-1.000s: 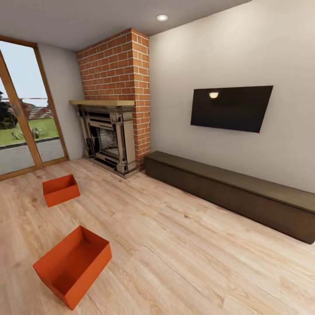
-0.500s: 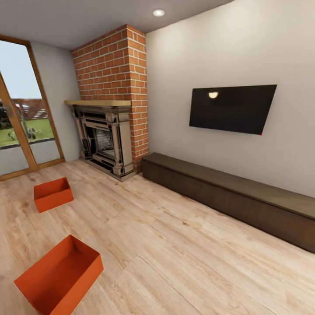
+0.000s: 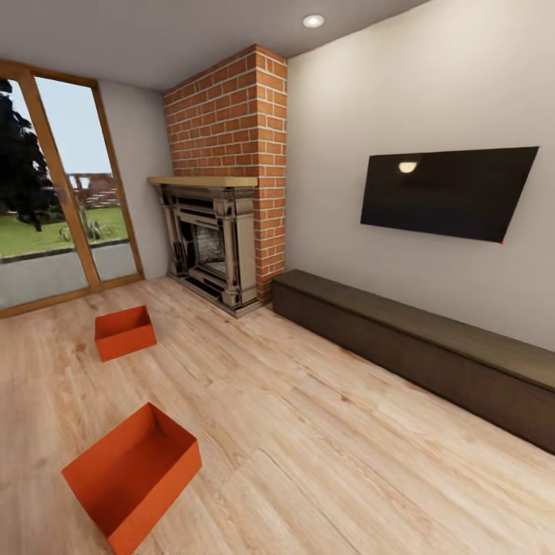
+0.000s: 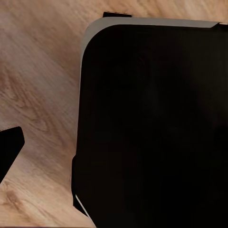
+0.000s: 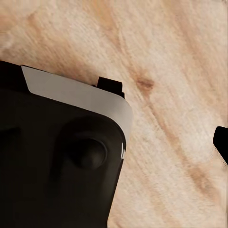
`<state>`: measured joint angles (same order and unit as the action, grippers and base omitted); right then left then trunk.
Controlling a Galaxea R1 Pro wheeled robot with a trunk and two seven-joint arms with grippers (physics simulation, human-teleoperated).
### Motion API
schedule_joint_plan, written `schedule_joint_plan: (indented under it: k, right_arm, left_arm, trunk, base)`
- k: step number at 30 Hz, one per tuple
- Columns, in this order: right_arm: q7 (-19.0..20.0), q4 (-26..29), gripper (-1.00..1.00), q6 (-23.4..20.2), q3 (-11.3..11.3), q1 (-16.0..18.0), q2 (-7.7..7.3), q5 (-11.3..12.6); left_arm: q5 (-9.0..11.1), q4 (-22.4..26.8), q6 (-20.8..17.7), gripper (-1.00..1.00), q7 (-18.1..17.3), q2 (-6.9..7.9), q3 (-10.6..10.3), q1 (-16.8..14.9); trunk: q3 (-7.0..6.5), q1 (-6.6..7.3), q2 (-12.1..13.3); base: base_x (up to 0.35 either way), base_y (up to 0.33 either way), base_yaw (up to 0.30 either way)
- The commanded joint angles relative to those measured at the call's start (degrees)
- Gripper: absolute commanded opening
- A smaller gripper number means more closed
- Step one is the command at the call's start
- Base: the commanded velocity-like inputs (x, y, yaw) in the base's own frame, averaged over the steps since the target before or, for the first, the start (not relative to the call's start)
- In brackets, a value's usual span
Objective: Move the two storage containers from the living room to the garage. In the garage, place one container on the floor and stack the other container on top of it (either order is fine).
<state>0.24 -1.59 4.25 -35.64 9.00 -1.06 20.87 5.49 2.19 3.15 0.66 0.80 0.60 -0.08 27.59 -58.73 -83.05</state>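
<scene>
— Looking from the head camera, what lies on the floor?
— Two orange bins on light wood planks (image 3: 324, 432). The nearer bin (image 3: 132, 477) sits low on the robot's left, turned at an angle, open and holding nothing. The farther bin (image 3: 124, 332) rests well apart from it, nearer the glass doors (image 3: 54, 208).
— And around them?
— A brick fireplace (image 3: 223, 231) stands in the corner; beside it a long dark bench (image 3: 432, 351) runs along the wall under a black screen (image 3: 447, 193).
— The left wrist camera?
— A big black body (image 4: 152, 128) with a pale rim over wood planks, and a dark tip (image 4: 9, 149) at the edge. Whether that gripper is parted or closed, I cannot tell.
— The right wrist?
— Much the same: a black body (image 5: 57, 166) with a pale band above planks, a dark bit (image 5: 221, 142) at the border. Its opening cannot be judged, and nothing shows in its grasp.
</scene>
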Motion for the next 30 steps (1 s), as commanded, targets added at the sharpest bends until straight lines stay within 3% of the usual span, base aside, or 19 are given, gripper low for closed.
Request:
schedule_joint_plan:
  k: [1,9,30]
  right_arm:
    - [0.0,-0.2,1.00,0.3,-0.5,0.1,0.07,0.5]
    - [0.0,-0.2,1.00,0.3,-0.5,0.1,0.10,0.5]
    - [0.0,-0.2,1.00,0.3,-0.5,0.1,0.01,0.5]
  left_arm:
    - [0.6,0.0,0.1,1.00,0.0,-0.01,0.0,0.0]
    - [0.6,0.0,0.1,1.00,0.0,-0.01,0.0,0.0]
    - [0.7,0.0,0.1,1.00,0.0,0.08,-0.1,0.0]
  trunk:
    - [0.05,0.00,0.0]
    - [0.05,0.00,0.0]
    - [0.05,0.00,0.0]
  base:
    - [0.000,0.000,0.270]
    - [0.058,-0.026,0.270]
    - [0.242,-0.166,0.270]
